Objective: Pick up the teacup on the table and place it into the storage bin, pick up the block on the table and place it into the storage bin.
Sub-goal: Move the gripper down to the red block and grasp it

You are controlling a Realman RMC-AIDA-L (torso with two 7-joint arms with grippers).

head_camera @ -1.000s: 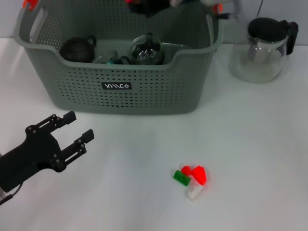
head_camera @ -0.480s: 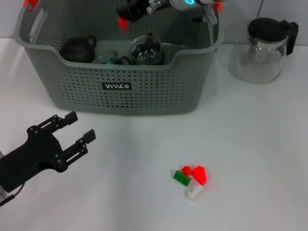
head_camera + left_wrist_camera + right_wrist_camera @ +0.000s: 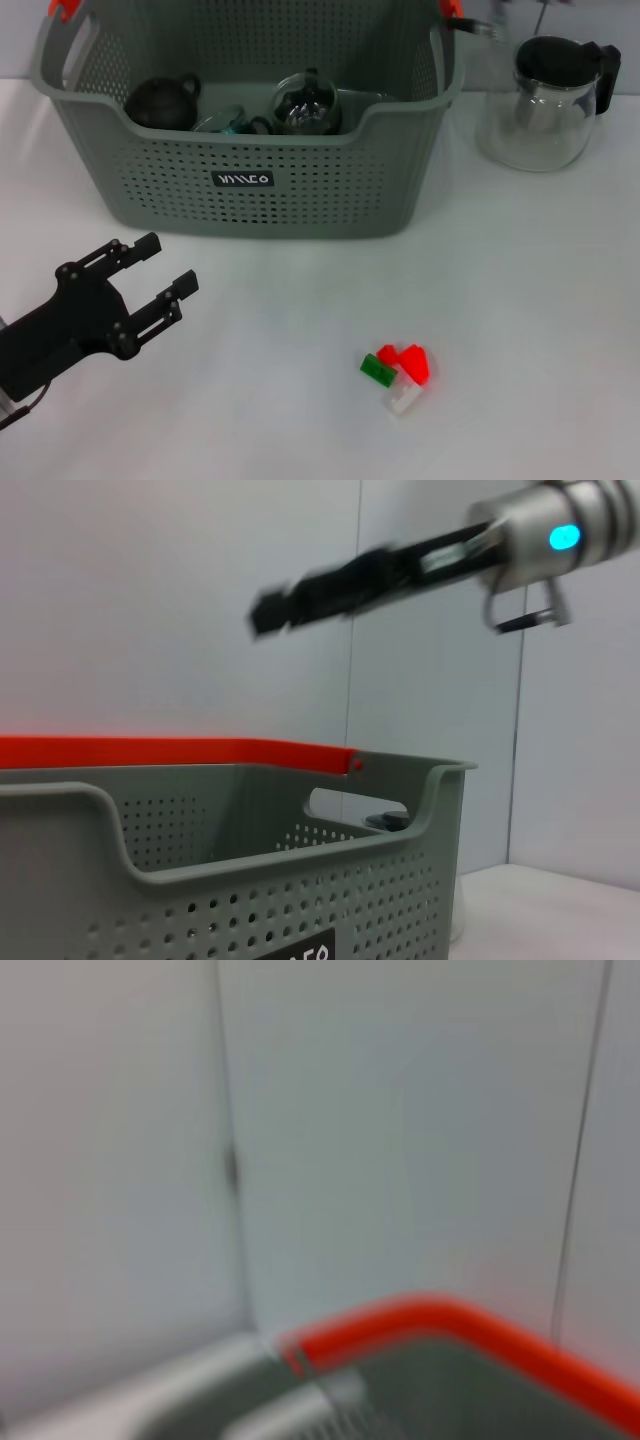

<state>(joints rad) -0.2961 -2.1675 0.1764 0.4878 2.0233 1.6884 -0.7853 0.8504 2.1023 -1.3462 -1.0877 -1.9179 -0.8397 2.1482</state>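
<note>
Centrally in the upper frame, the storage bin (image 3: pixel 250 120) is showing a small dark label (image 3: pixel 243 179) with unreadable white lettering, and is holding a dark teapot (image 3: pixel 162 101) and glassware (image 3: pixel 304 103). Lower left, the left gripper (image 3: pixel 150 272) is hovering, fingers apart; blocks (image 3: pixel 398 372) are lying lower right. The right gripper (image 3: pixel 275 608) is reaching above the bin, its fingers blurred.

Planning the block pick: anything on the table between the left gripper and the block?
Nothing visible. Bare table lies between the left gripper and the block; the storage bin sits farther back.
</note>
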